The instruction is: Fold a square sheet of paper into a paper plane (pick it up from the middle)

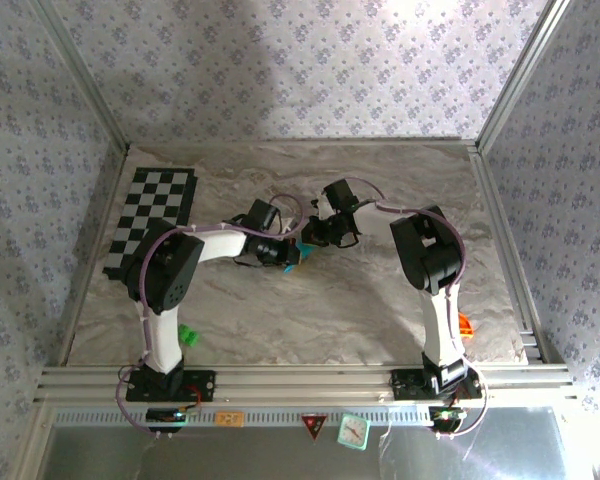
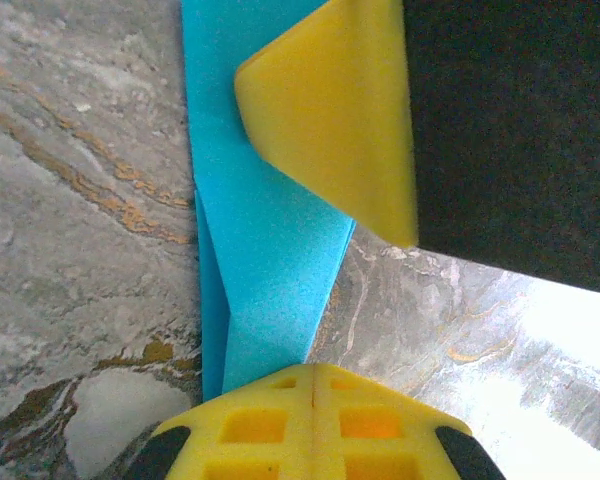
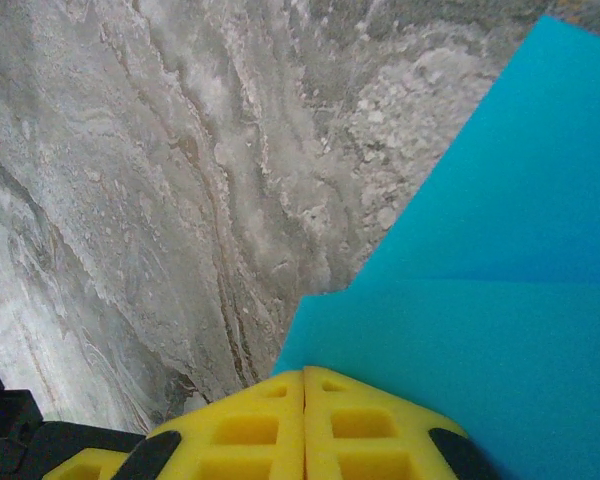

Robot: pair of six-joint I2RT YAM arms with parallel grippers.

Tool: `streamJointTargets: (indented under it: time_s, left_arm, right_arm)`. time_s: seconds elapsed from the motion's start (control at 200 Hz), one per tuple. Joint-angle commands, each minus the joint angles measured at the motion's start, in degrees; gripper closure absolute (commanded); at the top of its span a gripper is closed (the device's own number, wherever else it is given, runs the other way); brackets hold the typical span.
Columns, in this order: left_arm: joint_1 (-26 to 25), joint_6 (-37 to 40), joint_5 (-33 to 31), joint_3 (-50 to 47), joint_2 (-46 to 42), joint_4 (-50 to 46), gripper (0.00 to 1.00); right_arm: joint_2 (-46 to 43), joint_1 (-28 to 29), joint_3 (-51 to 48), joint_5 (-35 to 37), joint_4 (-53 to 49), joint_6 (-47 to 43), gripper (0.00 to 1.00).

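1. My left gripper [image 2: 313, 372] is fully closed, its two yellow fingers meeting along one seam. The tips sit on the narrow near end of the sheet of paper [image 2: 270, 260]; I cannot tell whether a layer is nipped between them or only pressed to the table [image 2: 80, 200]
2. The cyan sheet runs straight ahead of those tips as a long folded strip, with a doubled edge showing along its left side. I judge I am pinning this end so the fold cannot spring open or slide
3. Further ahead of my left tips and a little to the right, a yellow finger [image 2: 330, 120] of my right gripper [image 3: 305, 378] rests on the same strip. The paper is thus held at two places along its length, which I take to be for flattening a crease
4. My right gripper is likewise closed tight, fingers side by side with no gap. The sheet spreads ahead and to the right of its tips, and a folded edge runs in toward them
5. Here too the tips touch the paper, but whether it is a pinch or a plain press I cannot tell
6. So the sheet lies flat on the table, under both sets of tips and stretched between them, and the folding looks only partway done
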Motion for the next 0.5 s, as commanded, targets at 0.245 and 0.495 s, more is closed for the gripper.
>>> streamJointTargets:
  time_s: [0.245, 0.495]
  left_arm:
    - [-0.13, -0.28, 1.54, -5.82, -3.75, -6.48, 0.98]
    - [-0.07, -1.26, 1.39, -10.40, -6.16, -6.16, 0.98]
  right_arm:
    - [2.96, -0.11, 0.02, 3.94, -4.44, -1.49, 0.92]
    - [3.31, 0.00, 0.03, 4.03, -4.61, -1.67, 0.92]
